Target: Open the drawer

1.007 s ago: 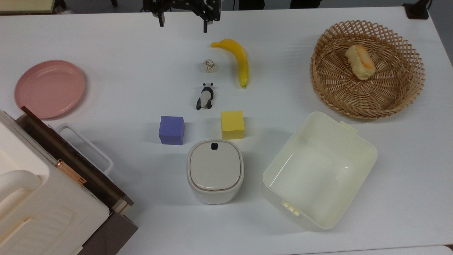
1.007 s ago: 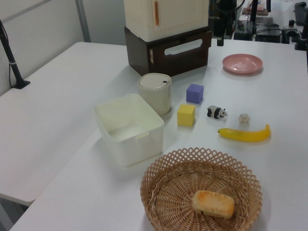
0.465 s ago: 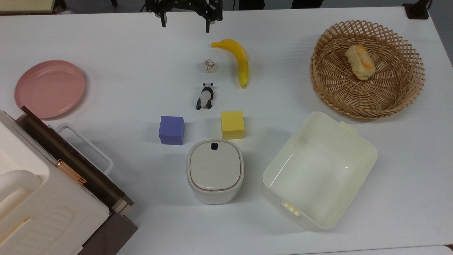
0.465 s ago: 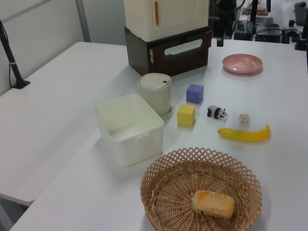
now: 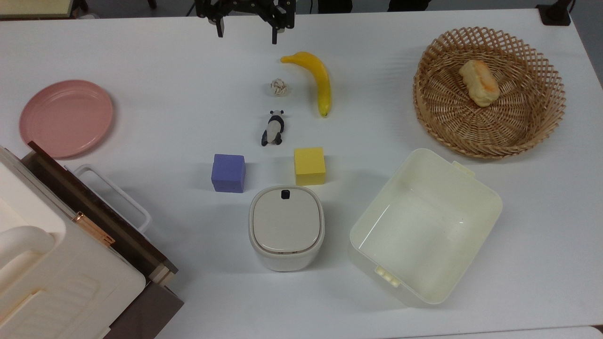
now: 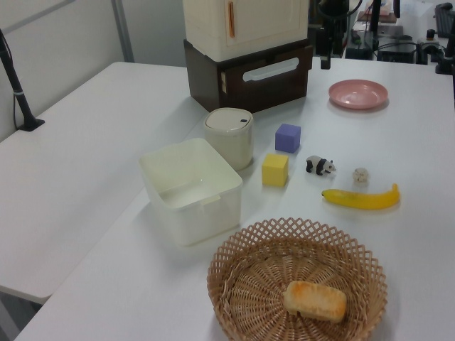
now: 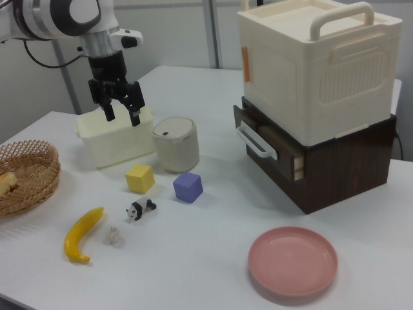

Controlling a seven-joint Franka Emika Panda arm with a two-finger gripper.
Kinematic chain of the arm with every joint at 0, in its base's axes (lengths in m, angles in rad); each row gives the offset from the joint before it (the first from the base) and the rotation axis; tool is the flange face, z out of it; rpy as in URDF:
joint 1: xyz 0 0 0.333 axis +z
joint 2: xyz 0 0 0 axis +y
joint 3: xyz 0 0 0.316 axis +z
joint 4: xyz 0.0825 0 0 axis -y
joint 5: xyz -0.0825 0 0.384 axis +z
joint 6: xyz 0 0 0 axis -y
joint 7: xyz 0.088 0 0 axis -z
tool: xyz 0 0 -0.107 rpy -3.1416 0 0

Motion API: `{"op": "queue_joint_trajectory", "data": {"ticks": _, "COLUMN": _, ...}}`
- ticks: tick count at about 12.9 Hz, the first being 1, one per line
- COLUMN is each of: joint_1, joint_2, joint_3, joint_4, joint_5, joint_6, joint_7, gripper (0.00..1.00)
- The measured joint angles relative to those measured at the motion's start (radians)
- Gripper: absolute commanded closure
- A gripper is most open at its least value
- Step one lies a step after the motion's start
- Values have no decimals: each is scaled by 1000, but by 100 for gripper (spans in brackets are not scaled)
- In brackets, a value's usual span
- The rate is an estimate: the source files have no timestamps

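Observation:
The drawer [image 5: 96,213] has a dark brown front and a white loop handle [image 5: 123,197]. It sits in a dark brown cabinet at the top view's lower left, under a cream case [image 5: 56,278]. In the right view the drawer [image 7: 279,143] stands slightly out of the cabinet, with a strip of light wood showing at its edge. It also appears at the far end of the table in the left view [image 6: 266,77]. My gripper [image 5: 247,34] hangs open and empty above the table's far edge, well away from the handle. In the right view the gripper [image 7: 122,113] is over the cream tub.
Between gripper and drawer lie a banana [image 5: 318,80], a small knot ball [image 5: 279,87], a panda figure [image 5: 273,127], a purple cube [image 5: 228,173], a yellow cube [image 5: 309,165] and a lidded cream bin [image 5: 286,227]. A pink plate [image 5: 66,117], cream tub [image 5: 424,226] and wicker basket [image 5: 490,92] flank them.
My gripper has not moved, still open. Nothing on the table has moved.

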Motion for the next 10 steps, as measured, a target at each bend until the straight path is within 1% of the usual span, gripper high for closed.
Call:
{"op": "queue_joint_trajectory", "data": {"ticks": 2, "joint_1": 0, "joint_2": 1, "joint_3": 0, "joint_4": 0, "joint_5": 0, "joint_6": 0, "joint_7": -9, "gripper": 0}}
{"op": "queue_joint_trajectory", "data": {"ticks": 5, "joint_1": -4, "joint_2": 16, "joint_3": -3, "joint_4": 0, "joint_5": 0, "joint_6": 12, "joint_7": -141, "gripper": 0}}
{"op": "queue_joint_trajectory", "data": {"ticks": 8, "joint_1": -22, "joint_2": 41, "joint_3": -10, "joint_4": -1, "joint_5": -5, "joint_6": 75, "joint_7": -246, "gripper": 0}}
{"op": "queue_joint_trajectory", "data": {"ticks": 10, "joint_1": -55, "joint_2": 76, "joint_3": -12, "joint_4": -2, "joint_5": -40, "joint_6": 151, "joint_7": -332, "gripper": 0}}
